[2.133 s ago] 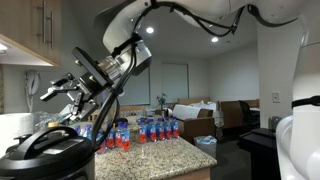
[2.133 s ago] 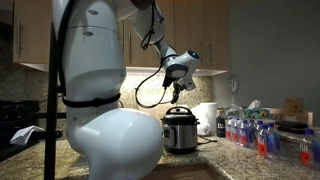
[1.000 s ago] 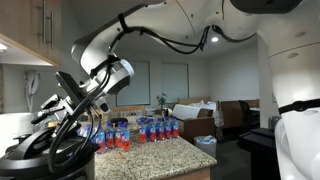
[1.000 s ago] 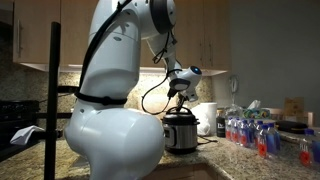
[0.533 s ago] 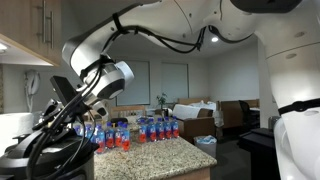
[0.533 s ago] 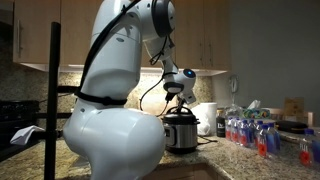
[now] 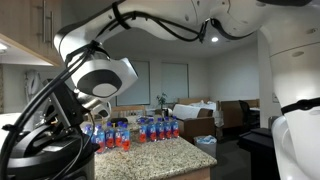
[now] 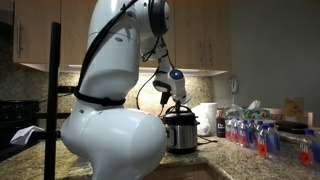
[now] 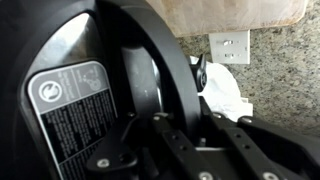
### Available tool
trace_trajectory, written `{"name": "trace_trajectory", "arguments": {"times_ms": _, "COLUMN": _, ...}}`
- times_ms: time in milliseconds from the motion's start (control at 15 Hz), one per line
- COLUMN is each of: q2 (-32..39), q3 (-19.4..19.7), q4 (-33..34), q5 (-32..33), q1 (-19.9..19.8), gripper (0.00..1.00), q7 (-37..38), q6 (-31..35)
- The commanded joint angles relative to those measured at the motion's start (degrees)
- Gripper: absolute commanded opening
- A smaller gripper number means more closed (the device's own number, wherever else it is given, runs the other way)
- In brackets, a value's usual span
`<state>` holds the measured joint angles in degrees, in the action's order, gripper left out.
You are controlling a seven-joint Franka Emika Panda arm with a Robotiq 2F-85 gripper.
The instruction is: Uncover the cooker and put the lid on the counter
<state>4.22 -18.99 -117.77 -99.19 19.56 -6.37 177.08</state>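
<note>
While the jaws are shut on the handle (image 9: 165,60) of the lid (image 9: 85,40), the gripper (image 9: 185,125) sits atop the cooker (image 8: 180,132) (lid not lifted yet). The grab looks done, so next comes a straight lift, then setting the lid on the counter (image 7: 160,155).

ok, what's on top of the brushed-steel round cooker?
A black domed lid, with the gripper shut on its raised handle. The inside of the cooker is covered, unseen.

Speckled granite counter (image 7: 165,152), cooker (image 8: 180,134) standing on it, cluster of bottles (image 7: 145,130)
</note>
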Motion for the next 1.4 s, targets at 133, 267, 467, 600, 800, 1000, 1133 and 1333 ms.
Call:
{"name": "trace_trajectory", "arguments": {"times_ms": 133, "q2": -1.3, "q3": 0.78, "q4": 4.85, "q5": -12.27, "q1": -0.05, "gripper": 0.07, "q7": -16.48, "q6": -0.42}}
{"name": "trace_trajectory", "arguments": {"times_ms": 267, "q2": -0.94, "q3": 1.25, "q4": 4.79, "q5": -13.86, "q1": -0.25, "gripper": 0.07, "q7": -18.96, "q6": -1.87}}
{"name": "trace_trajectory", "arguments": {"times_ms": 467, "q2": -0.18, "q3": 1.52, "q4": 4.54, "q5": -14.05, "q1": -0.07, "gripper": 0.08, "q7": -20.51, "q6": -2.22}}
{"name": "trace_trajectory", "arguments": {"times_ms": 600, "q2": 0.0, "q3": 1.22, "q4": 3.54, "q5": -11.89, "q1": -0.04, "gripper": 0.07, "q7": -19.13, "q6": -3.14}}
{"name": "trace_trajectory", "arguments": {"times_ms": 800, "q2": -0.24, "q3": 0.93, "q4": 2.36, "q5": -8.93, "q1": -0.03, "gripper": 0.07, "q7": -18.02, "q6": -4.27}}
{"name": "trace_trajectory", "arguments": {"times_ms": 1000, "q2": -0.27, "q3": 0.91, "q4": 2.3, "q5": -7.62, "q1": -0.05, "gripper": 0.07, "q7": -18.37, "q6": -4.53}}
{"name": "trace_trajectory", "arguments": {"times_ms": 1133, "q2": -0.32, "q3": 0.87, "q4": 1.97, "q5": -6.62, "q1": -0.08, "gripper": 0.07, "q7": -17.89, "q6": -4.95}}
{"name": "trace_trajectory", "arguments": {"times_ms": 1333, "q2": -0.45, "q3": 0.89, "q4": 1.29, "q5": -4.66, "q1": -0.17, "gripper": 0.08, "q7": -17.48, "q6": -6.56}}
